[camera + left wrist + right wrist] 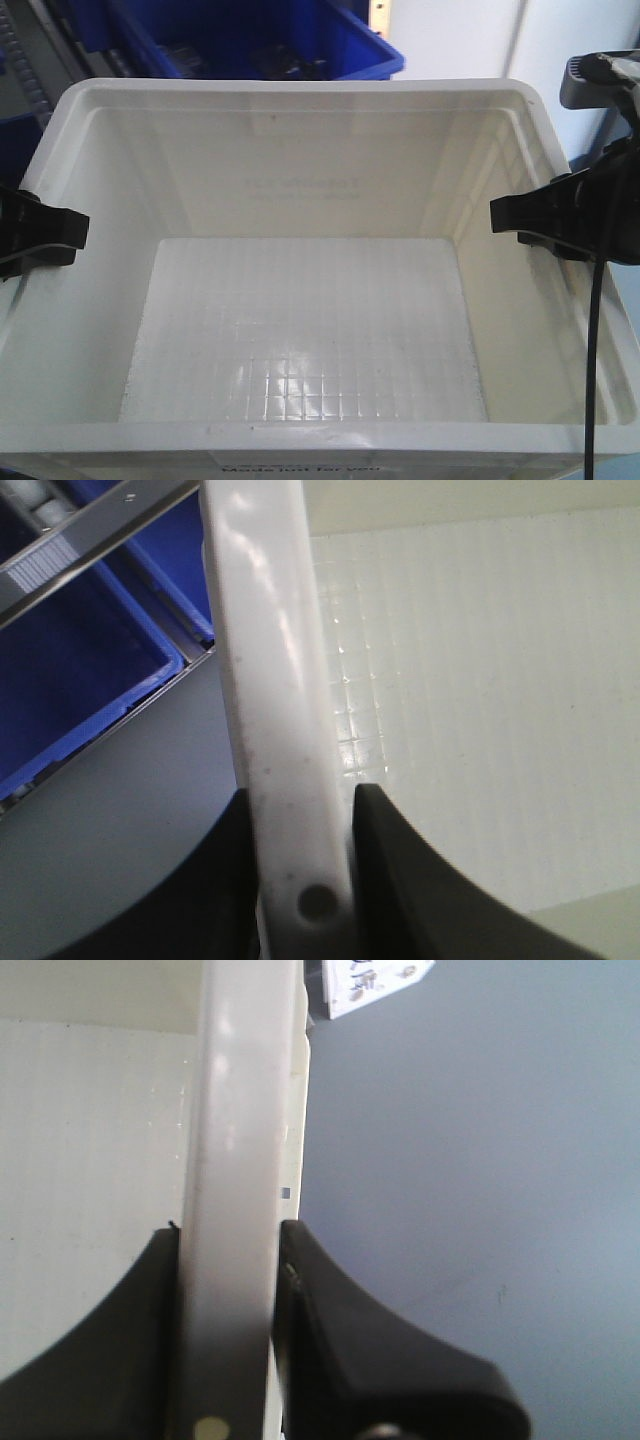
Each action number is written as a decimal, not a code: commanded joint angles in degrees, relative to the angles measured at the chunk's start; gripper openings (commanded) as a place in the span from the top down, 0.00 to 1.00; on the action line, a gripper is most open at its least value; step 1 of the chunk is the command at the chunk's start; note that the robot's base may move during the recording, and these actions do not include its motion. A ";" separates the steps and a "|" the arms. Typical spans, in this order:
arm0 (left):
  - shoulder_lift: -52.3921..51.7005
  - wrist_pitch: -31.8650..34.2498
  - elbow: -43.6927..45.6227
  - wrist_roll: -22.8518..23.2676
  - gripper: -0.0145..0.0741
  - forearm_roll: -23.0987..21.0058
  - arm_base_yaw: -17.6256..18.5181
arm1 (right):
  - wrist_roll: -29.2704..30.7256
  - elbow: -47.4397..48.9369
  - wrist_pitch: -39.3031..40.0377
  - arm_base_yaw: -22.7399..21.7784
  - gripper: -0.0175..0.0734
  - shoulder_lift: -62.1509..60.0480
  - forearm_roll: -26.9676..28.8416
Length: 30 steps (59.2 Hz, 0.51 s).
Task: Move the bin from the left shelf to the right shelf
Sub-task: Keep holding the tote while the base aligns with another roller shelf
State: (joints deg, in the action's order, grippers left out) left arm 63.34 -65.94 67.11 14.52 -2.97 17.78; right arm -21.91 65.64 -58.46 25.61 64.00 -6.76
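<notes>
Here I have the white bin (300,92) between my two arms, blue bins (330,45) behind it; left fingers (420,880) pinch its left rim, right fingers (360,1360) its right rim, one finger inside each wall, one outside.

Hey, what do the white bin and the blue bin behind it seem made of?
White bin: likely glossy moulded plastic; glare on its grid floor, faintly translucent walls. Blue bin: probably plastic too; smooth, evenly coloured, moulded rim.
</notes>
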 commanded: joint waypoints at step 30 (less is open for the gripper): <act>-1.89 4.19 2.00 -1.85 0.84 1.09 0.07 | 1.48 2.22 6.20 -0.39 0.79 -1.87 -3.07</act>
State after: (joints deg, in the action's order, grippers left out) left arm 63.34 -66.00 67.11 14.52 -2.97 17.78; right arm -21.91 65.64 -58.46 25.61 64.00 -6.74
